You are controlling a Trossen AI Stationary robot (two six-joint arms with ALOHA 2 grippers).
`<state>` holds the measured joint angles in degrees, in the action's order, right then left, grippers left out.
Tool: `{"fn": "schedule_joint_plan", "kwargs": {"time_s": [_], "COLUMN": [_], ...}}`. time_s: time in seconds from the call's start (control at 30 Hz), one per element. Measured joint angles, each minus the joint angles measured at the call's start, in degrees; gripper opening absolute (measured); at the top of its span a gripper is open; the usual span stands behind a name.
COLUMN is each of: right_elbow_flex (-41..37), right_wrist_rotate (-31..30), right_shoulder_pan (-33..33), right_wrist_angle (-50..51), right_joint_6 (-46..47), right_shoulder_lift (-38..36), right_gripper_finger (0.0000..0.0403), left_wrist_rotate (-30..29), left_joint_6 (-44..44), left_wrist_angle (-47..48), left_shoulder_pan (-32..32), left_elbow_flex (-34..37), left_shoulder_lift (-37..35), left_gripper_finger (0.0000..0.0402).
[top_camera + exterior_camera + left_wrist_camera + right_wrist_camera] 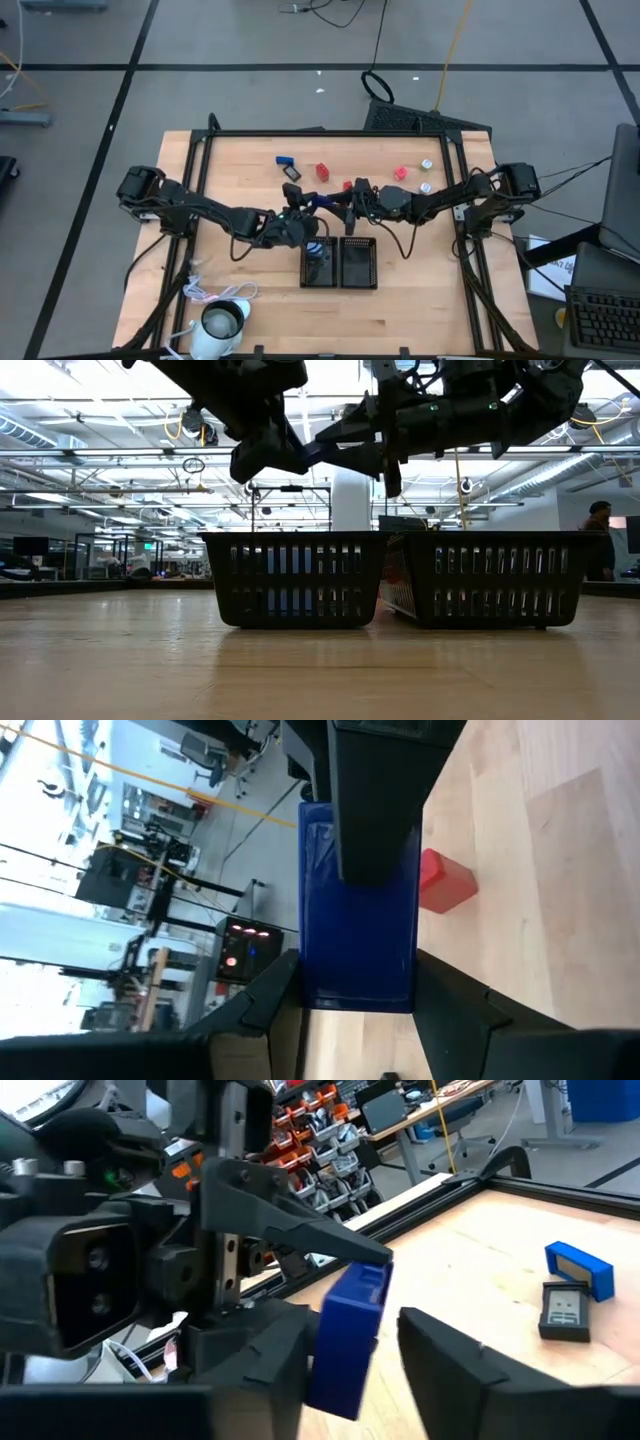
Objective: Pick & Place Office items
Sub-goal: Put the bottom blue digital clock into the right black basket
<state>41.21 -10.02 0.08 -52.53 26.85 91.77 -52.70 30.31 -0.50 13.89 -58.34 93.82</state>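
Observation:
A dark blue block (322, 200) hangs in the air between my two grippers, just beyond the far rims of the two black trays. My left gripper (355, 970) is shut on it. My right gripper (355, 1325) is open, one finger on either side of the same block (350, 1330), with a gap showing beside one finger. On the far table lie a light blue block (287, 162), a dark piece (292, 173), red blocks (323, 171) (401, 173) and two silvery round bits (426, 164) (425, 187). Blue pieces (317, 250) lie in the left tray. My left gripper pinches the dark blue block's near end (355, 990) between its two fingers, coming about level from the table's left. The block is lifted clear, above the table by the trays, and sticks out toward my right gripper. One right finger (380, 810) overlaps its face; touching or not, I cannot tell.
The two black trays (303, 262) (375, 262) stand side by side near the table's middle, below the grippers. A white cup-like thing with a cord (222, 325) sits at the near left corner. A red block (348, 185) lies close under my right arm.

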Motion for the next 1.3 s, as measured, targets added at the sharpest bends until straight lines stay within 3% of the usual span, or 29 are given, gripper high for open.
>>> {"fn": "schedule_joint_plan", "kwargs": {"time_s": [0.2, 0.47, 0.6, 0.73, 0.87, 1.0, 1.17, 1.3], "right_elbow_flex": [0.0, -0.1, -0.4, -2.0, -5.6, -9.0, -10.8, -11.2], "right_wrist_rotate": [2.7, 3.5, 4.6, 11.4, 19.1, 23.8, 19.0, 9.9], "right_shoulder_pan": [-0.2, -0.1, 0.2, 2.0, 5.1, 8.6, 13.8, 16.2], "right_wrist_angle": [0.6, 3.0, 6.4, 9.1, 9.6, 10.1, 17.2, 23.0], "right_joint_6": [-2.2, -10.3, -14.7, -19.7, -21.3, -16.1, -12.5, -12.7], "right_shoulder_lift": [0.0, -1.7, -5.1, -9.6, -13.7, -14.9, -13.7, -13.7], "right_gripper_finger": [0.0052, 0.0052, 0.0052, 0.0052, 0.0052, 0.0052, 0.0052, 0.0052], "left_wrist_rotate": [0.8, 0.0, 7.7, 21.7, 33.4, 36.2, 36.1, 36.1], "left_joint_6": [-2.8, -11.2, -17.8, -24.6, -28.0, -29.8, -33.5, -33.9], "left_wrist_angle": [0.2, -1.4, 3.6, 7.5, -3.2, -21.7, -43.3, -47.6], "left_shoulder_pan": [0.1, 2.4, 2.2, -1.8, -6.5, -9.8, -11.8, -12.3], "left_elbow_flex": [0.1, 0.1, 0.1, 2.6, 12.0, 23.7, 33.4, 35.7], "left_shoulder_lift": [0.0, -2.1, -8.1, -15.9, -23.8, -30.0, -33.0, -33.4], "left_gripper_finger": [0.0184, 0.0212, 0.0222, 0.0228, 0.0228, 0.0222, 0.0212, 0.0204]}}
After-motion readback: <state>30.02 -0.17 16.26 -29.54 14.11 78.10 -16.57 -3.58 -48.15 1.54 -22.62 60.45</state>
